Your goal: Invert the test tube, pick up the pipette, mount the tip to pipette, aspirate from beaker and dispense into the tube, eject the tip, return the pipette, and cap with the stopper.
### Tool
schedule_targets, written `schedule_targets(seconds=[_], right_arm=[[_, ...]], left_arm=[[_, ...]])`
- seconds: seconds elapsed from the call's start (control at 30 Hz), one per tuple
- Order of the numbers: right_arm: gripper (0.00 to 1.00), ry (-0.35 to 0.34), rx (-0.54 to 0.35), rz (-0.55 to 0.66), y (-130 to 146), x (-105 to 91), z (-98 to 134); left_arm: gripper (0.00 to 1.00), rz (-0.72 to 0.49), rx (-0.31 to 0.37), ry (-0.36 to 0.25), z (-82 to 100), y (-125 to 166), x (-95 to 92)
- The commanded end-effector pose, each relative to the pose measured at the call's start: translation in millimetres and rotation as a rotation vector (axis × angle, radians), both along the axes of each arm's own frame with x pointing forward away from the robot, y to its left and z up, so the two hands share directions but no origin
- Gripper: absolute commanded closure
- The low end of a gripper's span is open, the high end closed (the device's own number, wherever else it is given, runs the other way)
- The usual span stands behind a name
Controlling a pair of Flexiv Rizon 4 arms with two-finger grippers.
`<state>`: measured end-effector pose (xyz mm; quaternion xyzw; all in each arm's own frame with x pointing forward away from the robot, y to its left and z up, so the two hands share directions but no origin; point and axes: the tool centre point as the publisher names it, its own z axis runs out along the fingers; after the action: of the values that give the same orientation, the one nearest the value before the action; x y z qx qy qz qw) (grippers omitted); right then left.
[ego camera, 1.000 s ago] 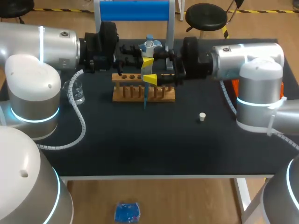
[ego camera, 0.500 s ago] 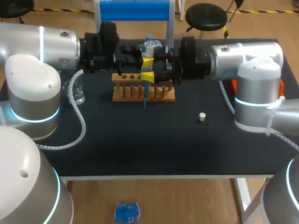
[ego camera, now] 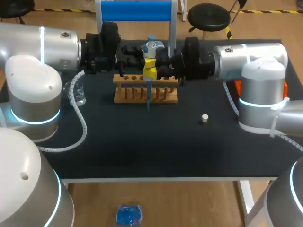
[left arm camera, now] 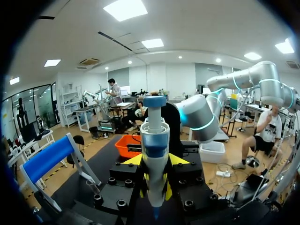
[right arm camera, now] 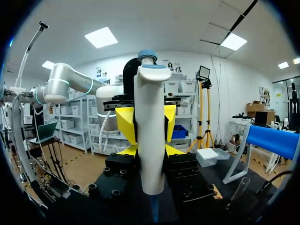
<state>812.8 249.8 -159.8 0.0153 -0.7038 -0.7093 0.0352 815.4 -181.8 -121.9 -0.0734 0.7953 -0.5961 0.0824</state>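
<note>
Both jaws clenched on white-and-blue plastic pipette [ego camera: 150, 47], thin blue tip [ego camera: 148, 97] looks mounted; dispense, eject, return likely pending, small white stopper [ego camera: 204, 118] lies unused on black worktop [ego camera: 142, 142].

Matt black table [ego camera: 142, 151], wooden rack [ego camera: 145, 90], clear beaker [ego camera: 79, 93] — and a smooth, glossy plastic pipette [right arm camera: 151, 131].

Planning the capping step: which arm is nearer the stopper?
The right arm: the white stopper lies in front of its gripper, far from the left arm.
</note>
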Motion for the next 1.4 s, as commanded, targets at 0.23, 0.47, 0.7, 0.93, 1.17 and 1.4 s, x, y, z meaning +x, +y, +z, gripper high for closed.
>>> schedule_targets(seconds=[0.23,0.47,0.7,0.93,1.17,1.4], right_arm=[[1.0,0.012,0.024,-0.003,-6,2.3,-1],[1.0,0.008,0.022,0.0,-4,1.4,-1],[1.0,0.002,0.005,0.004,-1,0.3,0],[1.0,0.004,0.0,0.005,-2,0.8,0],[1.0,0.003,-0.03,-0.004,-18,5.5,-1],[1.0,0.013,-0.055,-0.012,-54,13.0,1]], left_arm=[[1.0,0.0,-0.002,-0.002,0.1,1,-0.3],[1.0,0.0,-0.002,-0.002,0.1,1,-0.3],[1.0,0.0,-0.002,-0.002,0.1,1,-0.3],[0.0,0.0,-0.002,-0.002,0.1,1,-0.3],[0.0,0.0,-0.002,-0.002,0.1,1,-0.3],[0.0,0.0,-0.002,-0.002,0.1,1,-0.3]])
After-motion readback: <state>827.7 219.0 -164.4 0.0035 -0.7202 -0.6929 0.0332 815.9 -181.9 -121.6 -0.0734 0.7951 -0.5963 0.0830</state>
